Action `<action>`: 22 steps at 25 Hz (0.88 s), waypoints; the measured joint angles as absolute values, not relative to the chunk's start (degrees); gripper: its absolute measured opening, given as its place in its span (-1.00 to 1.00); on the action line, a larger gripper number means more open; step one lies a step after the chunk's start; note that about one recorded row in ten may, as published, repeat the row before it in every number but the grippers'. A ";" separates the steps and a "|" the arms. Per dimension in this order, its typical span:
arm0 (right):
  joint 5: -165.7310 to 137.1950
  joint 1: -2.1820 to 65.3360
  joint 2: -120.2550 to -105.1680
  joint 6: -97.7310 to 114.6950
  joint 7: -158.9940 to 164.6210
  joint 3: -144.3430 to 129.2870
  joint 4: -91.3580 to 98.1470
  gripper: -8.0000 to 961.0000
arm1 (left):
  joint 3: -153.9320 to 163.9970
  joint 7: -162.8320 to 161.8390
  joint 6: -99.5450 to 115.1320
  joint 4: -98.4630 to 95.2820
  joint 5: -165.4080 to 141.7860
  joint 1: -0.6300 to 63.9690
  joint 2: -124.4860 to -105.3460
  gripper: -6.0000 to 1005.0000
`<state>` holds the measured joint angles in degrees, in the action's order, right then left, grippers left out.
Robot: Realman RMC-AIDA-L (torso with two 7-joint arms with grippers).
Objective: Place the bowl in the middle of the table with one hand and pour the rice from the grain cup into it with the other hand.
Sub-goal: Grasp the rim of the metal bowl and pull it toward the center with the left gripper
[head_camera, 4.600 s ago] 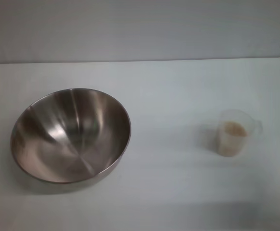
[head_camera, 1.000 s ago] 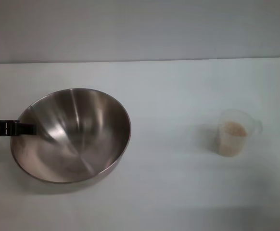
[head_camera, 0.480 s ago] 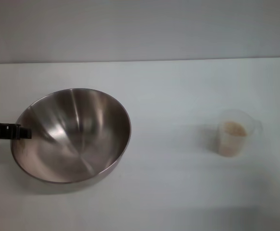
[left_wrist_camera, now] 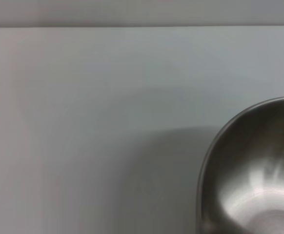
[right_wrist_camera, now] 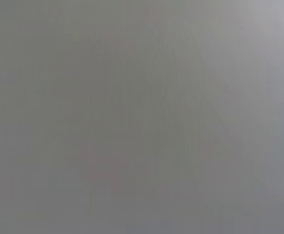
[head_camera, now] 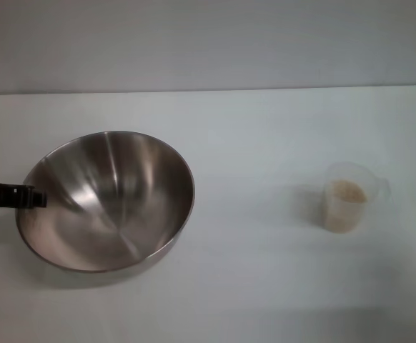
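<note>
The bowl [head_camera: 108,204] is a wide shiny steel bowl standing on the left part of the white table [head_camera: 251,128]. It is empty inside. My left gripper [head_camera: 35,196] comes in from the left as a dark bar and its tip lies at the bowl's left rim. The bowl's rim also shows in the left wrist view [left_wrist_camera: 249,165]. The grain cup [head_camera: 347,196] is small and clear and stands upright on the right part of the table, with the rice [head_camera: 347,191] as a beige mass inside it. My right gripper is out of view.
The table's far edge [head_camera: 208,91] meets a grey wall. Bare white tabletop lies between the bowl and the cup. The right wrist view shows only a plain grey surface.
My left gripper came in from the left and reached over the bowl's left rim, then drew back a little to the rim. The bowl and the cup have not moved.
</note>
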<state>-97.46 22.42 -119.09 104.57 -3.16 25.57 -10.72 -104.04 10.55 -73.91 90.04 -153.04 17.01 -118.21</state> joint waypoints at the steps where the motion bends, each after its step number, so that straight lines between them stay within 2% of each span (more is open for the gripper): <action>1: -97.46 22.41 -119.09 104.59 -3.16 25.57 -10.72 0.52 | -103.96 10.55 -73.92 89.86 -153.13 17.18 -118.21 -0.10; 6: -97.46 22.35 -119.09 104.67 -3.16 25.57 -10.72 0.52 | -103.89 10.69 -73.92 89.51 -153.22 17.52 -118.17 -0.38; 14: -97.46 22.32 -119.09 104.77 -3.16 25.57 -10.72 0.52 | -103.90 11.27 -73.96 88.64 -153.21 18.07 -118.13 -0.56; 19: -97.45 22.32 -119.09 104.78 -3.16 25.57 -10.72 0.52 | -104.26 11.29 -74.37 87.99 -153.20 18.63 -118.12 -0.78; 22: -97.44 22.32 -119.09 104.78 -3.16 25.57 -10.74 0.52 | -104.47 11.39 -74.50 87.06 -153.18 19.05 -118.12 -0.78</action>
